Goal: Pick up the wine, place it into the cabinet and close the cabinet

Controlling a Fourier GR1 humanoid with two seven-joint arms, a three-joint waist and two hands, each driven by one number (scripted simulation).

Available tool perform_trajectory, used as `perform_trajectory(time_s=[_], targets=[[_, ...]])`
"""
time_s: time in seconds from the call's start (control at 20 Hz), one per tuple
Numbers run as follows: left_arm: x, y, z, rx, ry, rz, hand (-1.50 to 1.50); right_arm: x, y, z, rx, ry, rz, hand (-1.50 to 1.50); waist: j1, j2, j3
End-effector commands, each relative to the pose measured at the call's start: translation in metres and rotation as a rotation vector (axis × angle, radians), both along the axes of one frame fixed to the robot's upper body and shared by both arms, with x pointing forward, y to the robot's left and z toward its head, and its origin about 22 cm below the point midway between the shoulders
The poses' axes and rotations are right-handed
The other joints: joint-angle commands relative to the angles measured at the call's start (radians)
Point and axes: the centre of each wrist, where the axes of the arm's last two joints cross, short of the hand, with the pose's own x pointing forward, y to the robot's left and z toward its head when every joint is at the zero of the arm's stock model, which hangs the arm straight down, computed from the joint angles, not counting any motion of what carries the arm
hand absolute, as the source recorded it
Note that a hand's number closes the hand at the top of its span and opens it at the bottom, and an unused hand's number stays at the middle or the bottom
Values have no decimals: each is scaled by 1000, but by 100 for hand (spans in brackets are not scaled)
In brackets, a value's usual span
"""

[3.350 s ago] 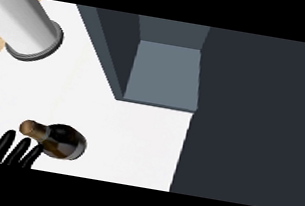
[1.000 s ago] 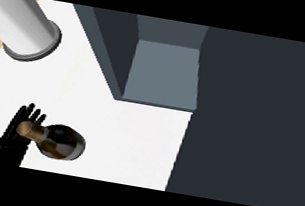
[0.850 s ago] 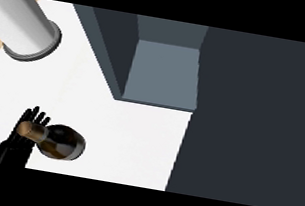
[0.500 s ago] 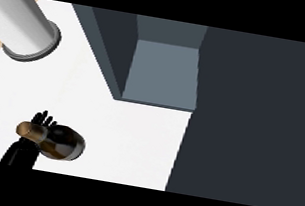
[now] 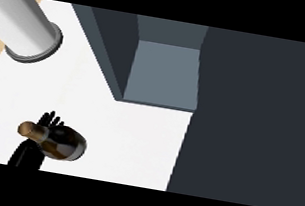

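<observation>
The black left hand [image 5: 40, 129] has slid in behind the dark, cork-topped wine bottle [image 5: 59, 141] at lower left, fingers straight; the bottle hides its palm.

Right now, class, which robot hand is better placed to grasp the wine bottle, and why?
The left robot hand: it is right beside the wine bottle at the view's lower left, fingers up behind it. No right robot hand shows.

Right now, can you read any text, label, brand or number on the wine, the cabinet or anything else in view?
None: no readable text in the head view.
Wine bottle: dark glass, brown top, no label showing from above; the left hand sits against it.
Cabinet: plain grey, open, no markings.
Grey cylinder at the upper left: no markings.
Counter: plain white.
</observation>
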Motion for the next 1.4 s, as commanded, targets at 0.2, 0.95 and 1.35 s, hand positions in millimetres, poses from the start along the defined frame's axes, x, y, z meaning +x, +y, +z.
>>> perform_trajectory(time_s=[0.2, 0.95, 1.35], targets=[[2, -23, -13, -108, -85, -52, -150, -10, -3, 8, 56, -20, 38, -150, -6, 6, -14], [32, -33, -4, -158, -137, 16, 150, -14, 0, 2, 25, 22, 44, -150, -8, 6, -13], [39, -57, 1, -215, -121, -91, 150, -18, 3, -4, 32, 15, 31, -150, -2, 3, -12]])
